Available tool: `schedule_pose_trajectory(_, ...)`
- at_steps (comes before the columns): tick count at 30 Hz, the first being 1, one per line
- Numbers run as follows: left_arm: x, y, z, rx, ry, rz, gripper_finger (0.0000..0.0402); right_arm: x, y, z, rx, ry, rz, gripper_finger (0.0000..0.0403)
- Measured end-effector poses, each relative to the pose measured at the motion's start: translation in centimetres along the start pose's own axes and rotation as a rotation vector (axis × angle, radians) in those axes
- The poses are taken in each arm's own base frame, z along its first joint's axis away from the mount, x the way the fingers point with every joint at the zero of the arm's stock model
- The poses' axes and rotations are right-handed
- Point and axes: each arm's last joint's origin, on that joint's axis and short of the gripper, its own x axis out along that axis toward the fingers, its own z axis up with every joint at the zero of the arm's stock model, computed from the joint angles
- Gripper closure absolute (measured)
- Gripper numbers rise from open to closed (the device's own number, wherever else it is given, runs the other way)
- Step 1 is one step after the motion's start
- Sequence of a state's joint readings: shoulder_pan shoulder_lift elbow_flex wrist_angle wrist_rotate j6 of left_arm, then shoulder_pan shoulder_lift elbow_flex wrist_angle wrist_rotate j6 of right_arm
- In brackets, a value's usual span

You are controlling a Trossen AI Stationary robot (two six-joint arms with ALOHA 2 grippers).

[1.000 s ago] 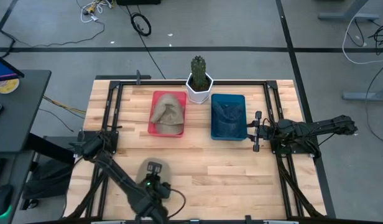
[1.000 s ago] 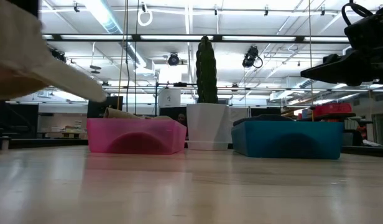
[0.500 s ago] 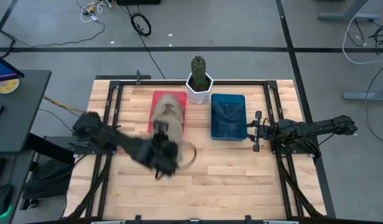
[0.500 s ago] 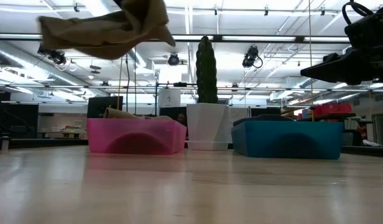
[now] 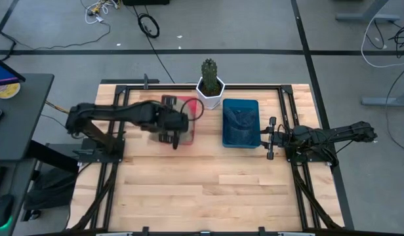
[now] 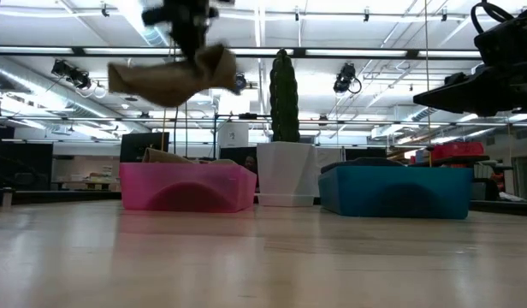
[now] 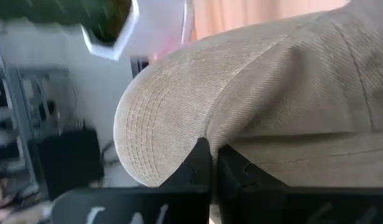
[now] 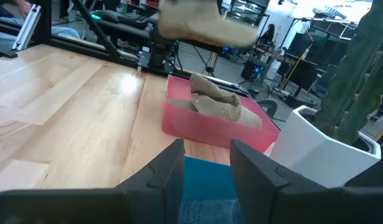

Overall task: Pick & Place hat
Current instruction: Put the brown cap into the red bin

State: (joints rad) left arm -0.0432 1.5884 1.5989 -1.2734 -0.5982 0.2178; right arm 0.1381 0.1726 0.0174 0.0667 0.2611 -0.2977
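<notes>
Left gripper: we saw it pinching a tan corduroy hat at the fold, fingers closed on the fabric; arm stretched out over the pink bin.
Hat: hung in the air above the pink bin, well clear of the rim, brim drooping. We judged it was carried high to clear the bin wall before the drop.
Pink bin: already had another tan hat lying in it, so we took it as the target for tan ones.
Right gripper: parked at the right edge, just beside the blue bin, fingers spread with nothing between them; we read this arm as waiting.
Blue bin: dark blue cloth inside; we could not tell what it was.
Cactus: in a white pot between the two bins, at the far edge.
Table: light wooden slats in a black frame, near half bare.
Room: grey floor with cables; ceiling lights and racks far behind in the low view.
Next, we guessed: lower and let go.
</notes>
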Motion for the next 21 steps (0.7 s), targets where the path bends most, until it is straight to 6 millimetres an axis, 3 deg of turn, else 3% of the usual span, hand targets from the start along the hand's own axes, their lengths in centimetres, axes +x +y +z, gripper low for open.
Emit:
schedule_pose_trajectory(9, 7.2, -0.1, -1.4, 0.027, -0.032, -0.036, 0.0399, 0.0, 0.0, 0.0, 0.000, -0.001, 0.000, 0.0270)
schedule_pose_trajectory(21, 13.6, 0.9, -4.5, -0.050, -0.008, -0.008, 0.0399, 0.0, 0.0, 0.0, 0.000, 0.000, 0.000, 0.0270)
